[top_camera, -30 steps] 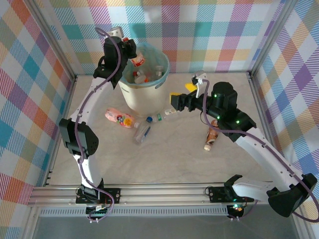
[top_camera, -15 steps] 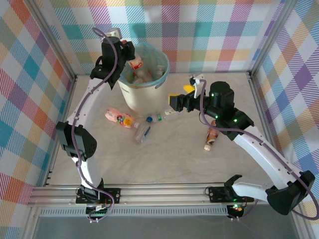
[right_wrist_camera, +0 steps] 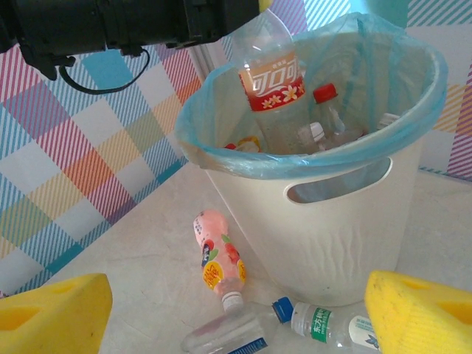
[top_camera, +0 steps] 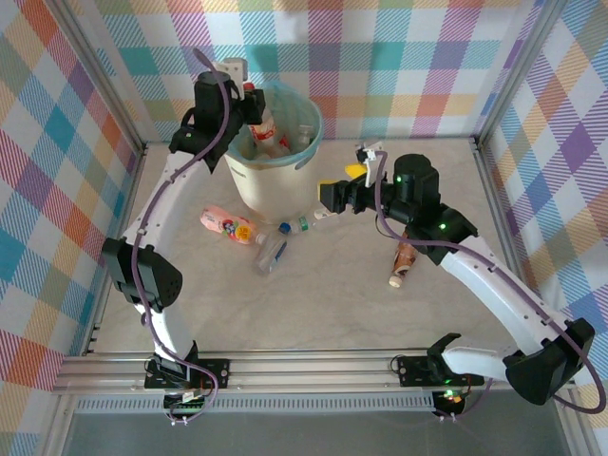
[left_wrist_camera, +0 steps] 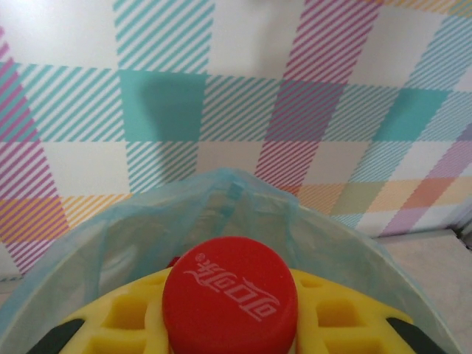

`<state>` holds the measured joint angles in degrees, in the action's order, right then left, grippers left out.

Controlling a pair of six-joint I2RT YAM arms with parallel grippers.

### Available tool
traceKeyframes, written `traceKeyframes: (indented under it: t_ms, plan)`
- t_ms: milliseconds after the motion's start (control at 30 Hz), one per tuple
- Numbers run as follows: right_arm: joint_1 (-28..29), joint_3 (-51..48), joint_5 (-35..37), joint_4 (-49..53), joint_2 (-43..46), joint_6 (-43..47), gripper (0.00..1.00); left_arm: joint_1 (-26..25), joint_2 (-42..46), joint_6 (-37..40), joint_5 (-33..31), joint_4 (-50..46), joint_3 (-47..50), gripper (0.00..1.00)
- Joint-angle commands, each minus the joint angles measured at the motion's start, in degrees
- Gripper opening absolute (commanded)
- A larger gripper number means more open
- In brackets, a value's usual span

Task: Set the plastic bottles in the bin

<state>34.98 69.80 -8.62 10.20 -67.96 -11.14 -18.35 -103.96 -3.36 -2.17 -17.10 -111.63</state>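
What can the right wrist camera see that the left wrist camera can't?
Right wrist view: the cream wall of the bin with its handle slot, bottles inside it, a pink bottle and a green-labelled bottle lying on the table, and the body of the red-labelled bottle held over the bin. Left wrist view: that bottle's red cap up close, white writing on top, clamped by the left end effector, with yellow pads on either side. Both: the bin's teal bag and the plaid wall.
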Motion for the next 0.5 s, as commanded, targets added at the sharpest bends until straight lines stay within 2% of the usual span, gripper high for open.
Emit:
traceKeyframes:
  t_ms: [0, 300, 467]
  plan:
    - [0.3, 0.8, -1.0, -0.9, -0.2, -0.3, 0.89, -0.5, -0.5, 3.7, 2.3, -4.2, 3.9, 0.0]
    - [0.3, 0.1, -0.8, -0.7, -0.3, -0.2, 0.89, -0.5, -6.1, 5.6, 2.4, -4.1, 4.2, 0.02]
    - [0.3, 0.1, -0.6, -0.6, -0.4, 0.0, 0.89, -0.5, -8.4, 6.0, 2.3, -5.4, 2.6, 0.08]
